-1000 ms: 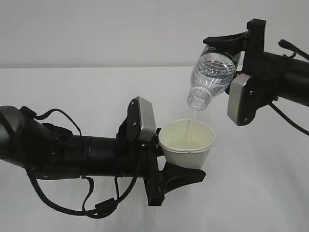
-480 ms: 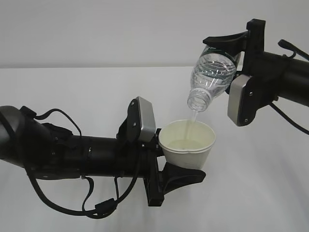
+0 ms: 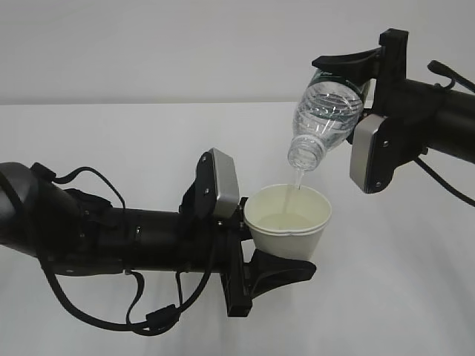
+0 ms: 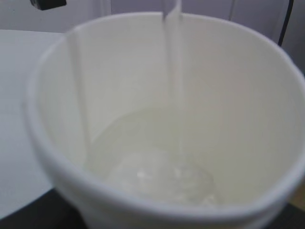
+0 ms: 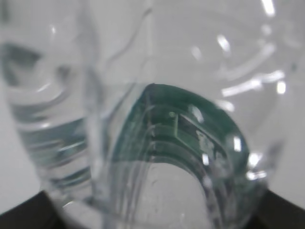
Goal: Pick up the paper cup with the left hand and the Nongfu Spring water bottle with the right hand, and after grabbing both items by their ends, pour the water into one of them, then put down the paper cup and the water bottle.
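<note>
Exterior view: left pincer (image 3: 286, 248) grips the paper cup (image 3: 287, 221); right pincer (image 3: 355, 81) at 1 o'clock grips the tilted bottle (image 3: 324, 119), water (image 3: 296, 178) streaming. Pouring underway; setting both down remains.

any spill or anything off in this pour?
Nothing stands out. The bottle is tipped neck-down above the paper cup, and the water falls in a thin stream inside the rim. No drops show on the table.

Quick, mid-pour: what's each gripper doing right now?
Left gripper: jaws closed on the paper cup, upright under the stream.
Right gripper: jaws closed on the Nongfu Spring water bottle, tipped neck-down.
</note>
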